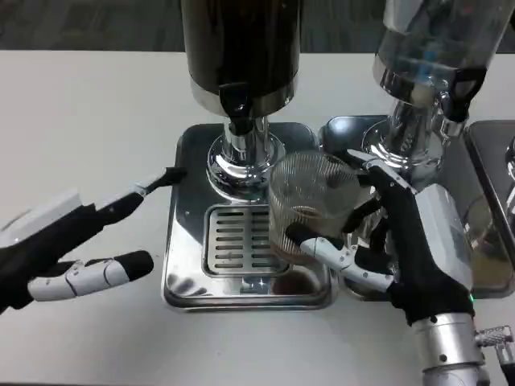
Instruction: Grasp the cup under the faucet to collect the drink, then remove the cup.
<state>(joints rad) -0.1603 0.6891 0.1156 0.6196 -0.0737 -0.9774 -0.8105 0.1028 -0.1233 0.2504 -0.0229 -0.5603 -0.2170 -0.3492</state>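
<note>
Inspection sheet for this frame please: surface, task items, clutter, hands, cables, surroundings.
Surface: white table, bare where visible.
Task items: ribbed clear cup with a little dark drink at the bottom, held over the right edge of the drip tray, right of the faucet on the dark dispenser.
Clutter: second dispenser with clear tank on its own tray.
Hands: right hand grips the cup; left hand is beside the tray, fingers apart, holding nothing.
Cables: black cable at right forearm.
Surroundings: dark floor beyond the table.
</note>
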